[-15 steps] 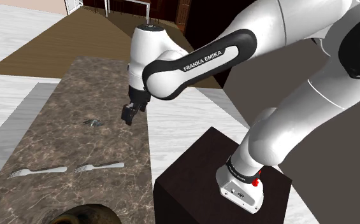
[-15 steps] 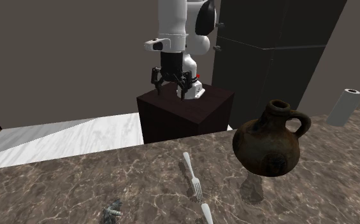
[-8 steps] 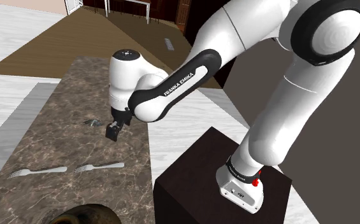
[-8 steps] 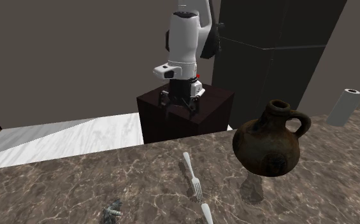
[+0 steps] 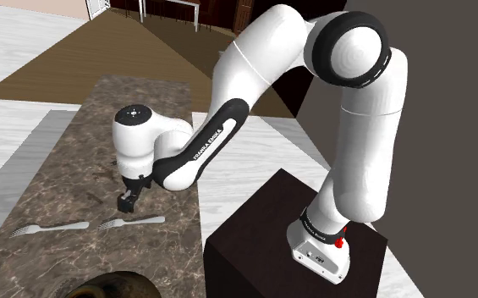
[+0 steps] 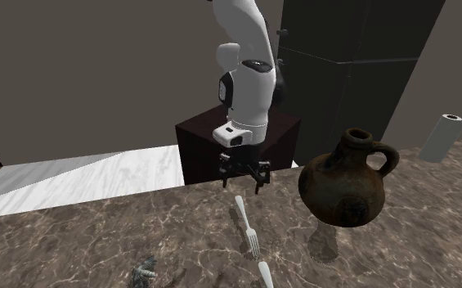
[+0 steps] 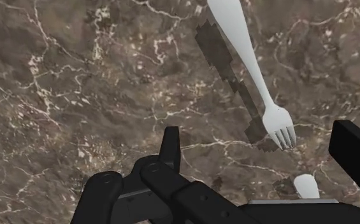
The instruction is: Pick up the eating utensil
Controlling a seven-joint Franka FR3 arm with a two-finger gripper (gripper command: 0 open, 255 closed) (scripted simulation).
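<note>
Hovering over the fork (image 5: 131, 223) – fingers spread, nothing gripped.
Lying flat on the marble counter (image 5: 76, 161), the white fork sits just under the gripper (image 5: 127, 201), on the shoulder view's right of a second fork (image 5: 49, 228) laid end to end with it. The black fingers (image 7: 170, 143) stand apart, probably to straddle the slim handle (a flat thing likely needs a low, square pinch). A dark jug (image 6: 343, 180) stands near the forks. White lettering on the forearm (image 5: 205, 144) reads FRANKA EMIKA – no other writing is legible.
</note>
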